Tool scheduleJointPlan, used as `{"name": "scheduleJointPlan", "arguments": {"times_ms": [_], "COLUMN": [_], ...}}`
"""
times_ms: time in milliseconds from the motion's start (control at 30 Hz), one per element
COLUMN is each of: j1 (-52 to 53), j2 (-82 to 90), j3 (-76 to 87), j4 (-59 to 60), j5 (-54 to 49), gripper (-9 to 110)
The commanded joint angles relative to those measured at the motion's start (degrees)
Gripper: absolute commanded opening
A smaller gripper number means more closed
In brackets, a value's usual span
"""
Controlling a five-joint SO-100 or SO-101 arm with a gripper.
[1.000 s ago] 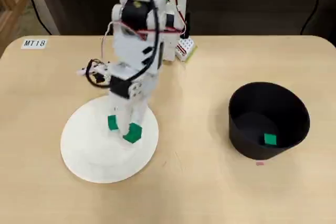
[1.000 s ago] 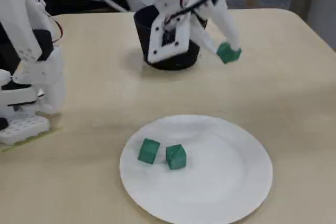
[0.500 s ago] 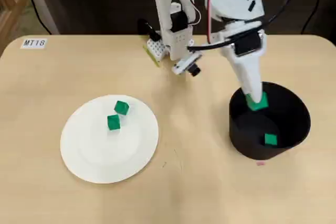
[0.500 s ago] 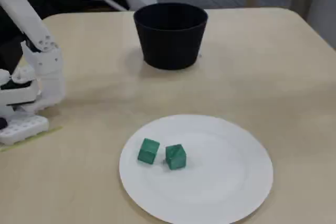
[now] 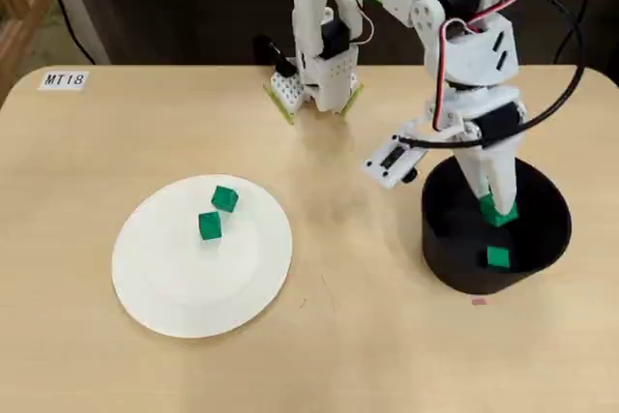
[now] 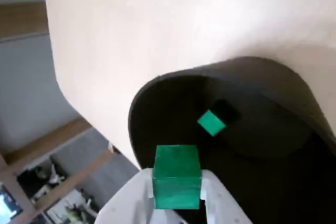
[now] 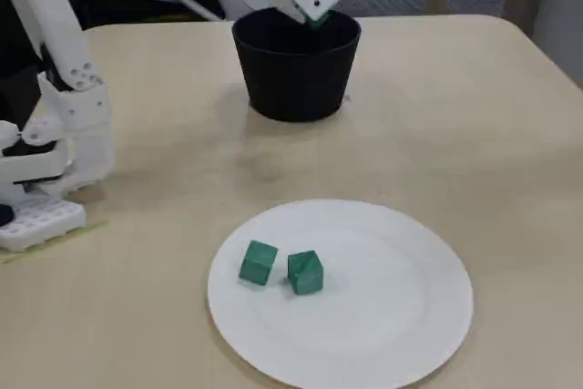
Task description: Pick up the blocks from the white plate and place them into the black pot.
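My gripper (image 5: 498,210) is shut on a green block (image 6: 177,176) and holds it over the mouth of the black pot (image 5: 542,229). The wrist view shows the block between the white fingers (image 6: 218,203), above the pot's inside (image 6: 252,145). One more green block (image 5: 497,256) lies on the pot's bottom; it also shows in the wrist view (image 6: 211,123). Two green blocks (image 5: 223,198) (image 5: 210,225) lie on the white plate (image 5: 184,278), left of the pot in the overhead view. In the fixed view they (image 7: 259,261) (image 7: 305,271) lie on the plate (image 7: 383,316), and the gripper (image 7: 316,15) is at the pot's (image 7: 296,75) rim.
The arm's white base (image 5: 314,84) stands at the table's far edge in the overhead view, and at the left (image 7: 55,134) in the fixed view. A label reading MT18 (image 5: 64,79) is stuck at the table's far left corner.
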Motion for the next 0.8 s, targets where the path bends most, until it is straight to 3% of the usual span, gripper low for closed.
{"name": "scheduleJointPlan", "arguments": {"times_ms": [0, 200, 267, 400, 467, 767], "j1": [-0.44, -0.09, 0.35, 2.29, 3.96, 26.19], "j2": [0.18, 0.7, 0.79, 0.88, 1.05, -0.35], "j3": [-1.23, -1.23, -1.23, -1.67, -1.76, -1.85], "j4": [1.67, 2.64, 2.72, 2.29, 1.41, -3.25], "j5": [-0.62, -0.18, 0.0, 2.9, 3.08, 12.83], "gripper": [22, 26, 20, -2, -2, -2]}}
